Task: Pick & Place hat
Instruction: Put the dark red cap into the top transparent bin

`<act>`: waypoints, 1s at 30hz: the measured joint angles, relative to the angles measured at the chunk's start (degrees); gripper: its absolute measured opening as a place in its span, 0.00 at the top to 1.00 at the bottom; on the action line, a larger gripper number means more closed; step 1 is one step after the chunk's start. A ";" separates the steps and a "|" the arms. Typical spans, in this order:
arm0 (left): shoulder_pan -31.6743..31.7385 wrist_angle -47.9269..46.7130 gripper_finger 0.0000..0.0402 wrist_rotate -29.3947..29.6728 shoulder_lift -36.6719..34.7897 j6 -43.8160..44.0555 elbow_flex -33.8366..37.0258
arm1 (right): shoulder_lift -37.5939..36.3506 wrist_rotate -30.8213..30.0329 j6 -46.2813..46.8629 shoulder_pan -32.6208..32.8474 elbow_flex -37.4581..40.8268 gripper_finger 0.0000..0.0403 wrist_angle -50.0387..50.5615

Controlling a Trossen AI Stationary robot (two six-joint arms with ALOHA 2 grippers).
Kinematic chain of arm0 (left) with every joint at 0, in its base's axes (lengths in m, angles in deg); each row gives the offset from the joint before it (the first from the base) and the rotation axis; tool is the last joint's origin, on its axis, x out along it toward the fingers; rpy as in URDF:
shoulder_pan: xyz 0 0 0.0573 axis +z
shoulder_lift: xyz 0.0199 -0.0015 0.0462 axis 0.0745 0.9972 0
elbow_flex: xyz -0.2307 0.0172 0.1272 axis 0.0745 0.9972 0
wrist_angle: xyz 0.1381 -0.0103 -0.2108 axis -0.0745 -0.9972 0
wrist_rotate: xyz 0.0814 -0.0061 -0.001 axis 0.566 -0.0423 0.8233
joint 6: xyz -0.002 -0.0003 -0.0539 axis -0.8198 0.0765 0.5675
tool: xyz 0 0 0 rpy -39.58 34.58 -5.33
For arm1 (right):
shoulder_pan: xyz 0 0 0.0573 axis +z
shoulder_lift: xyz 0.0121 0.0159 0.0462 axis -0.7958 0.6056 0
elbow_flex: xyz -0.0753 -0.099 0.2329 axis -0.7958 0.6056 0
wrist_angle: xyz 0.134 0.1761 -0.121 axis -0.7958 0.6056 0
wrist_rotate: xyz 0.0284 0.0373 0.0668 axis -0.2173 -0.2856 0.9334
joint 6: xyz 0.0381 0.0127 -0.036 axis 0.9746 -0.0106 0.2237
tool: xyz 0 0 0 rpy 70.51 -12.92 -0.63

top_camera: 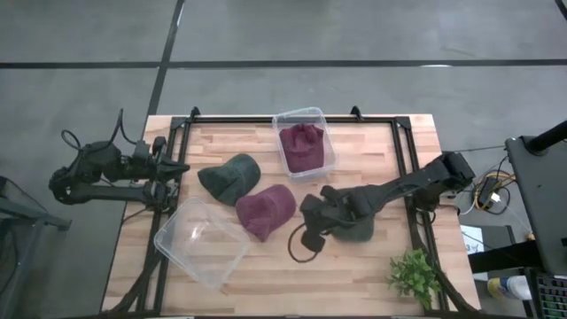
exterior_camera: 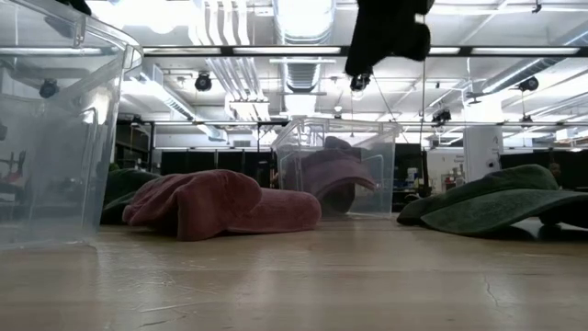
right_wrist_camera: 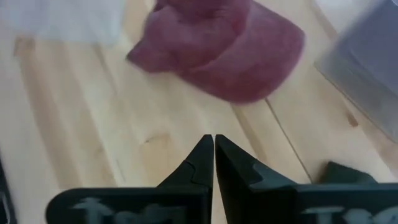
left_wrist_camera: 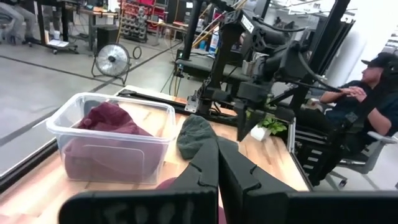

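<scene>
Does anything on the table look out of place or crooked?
Yes. The empty clear bin sits turned at an angle near the front-left edge, while the other bin, holding a maroon hat, sits nearly square. Three hats lie loose on the wood: green, maroon, dark green.

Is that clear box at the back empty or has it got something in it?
Not empty. The clear box at the table's back edge holds a maroon hat, visible through its walls.

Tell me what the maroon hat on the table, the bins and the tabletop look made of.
Maroon hat: soft fabric, matte; it slumps in folds. Empty bin and filled bin: clear, glossy plastic, likely rigid; contents show through. Tabletop: pale wooden planks with visible grain and seams.
</scene>
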 joint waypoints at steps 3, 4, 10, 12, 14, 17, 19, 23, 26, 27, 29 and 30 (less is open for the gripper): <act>0.00 0.00 1.00 0.00 0.01 -1.22 0.00 | 0.00 -0.04 4.01 -0.68 1.48 0.92 -1.19; 0.01 0.00 1.00 0.00 0.01 -1.39 0.00 | 0.00 -0.08 5.17 -0.83 2.16 0.90 -2.07; 0.00 0.00 1.00 0.00 0.01 -1.48 0.00 | 0.00 -0.31 12.11 -2.07 7.97 0.78 -11.59; 0.00 0.00 1.00 0.00 0.00 -1.51 0.00 | 0.00 -0.45 13.78 -2.25 10.24 0.74 -15.48; 0.02 0.00 1.00 0.00 -0.01 -1.53 0.00 | 0.00 -0.45 15.68 -2.39 12.51 0.72 -19.85; 0.00 0.00 1.00 0.00 0.01 -1.53 0.00 | 0.00 -0.45 18.97 -2.89 15.92 0.68 -24.73; 0.02 -0.01 1.00 0.01 -0.01 -1.55 0.00 | 0.00 -1.45 21.61 -3.28 18.19 0.67 -27.70; 0.00 0.00 1.00 0.00 0.00 -1.55 0.00 | 0.02 -3.26 27.28 -4.13 22.31 0.65 -33.46; 0.00 0.00 1.00 0.00 0.01 -1.61 0.00 | 0.02 -3.33 29.37 -5.35 24.65 0.65 -38.15; 0.00 0.00 1.00 0.01 0.00 -1.74 0.00 | 0.02 -3.42 29.86 -5.81 25.42 0.65 -39.53; 0.01 0.00 1.00 0.00 0.01 -2.32 0.00 | 0.02 -3.60 29.93 -6.65 26.64 0.65 -41.06; 0.00 0.00 1.00 0.02 0.01 -2.57 0.00 | 0.02 -3.74 29.91 -7.00 27.01 0.65 -41.25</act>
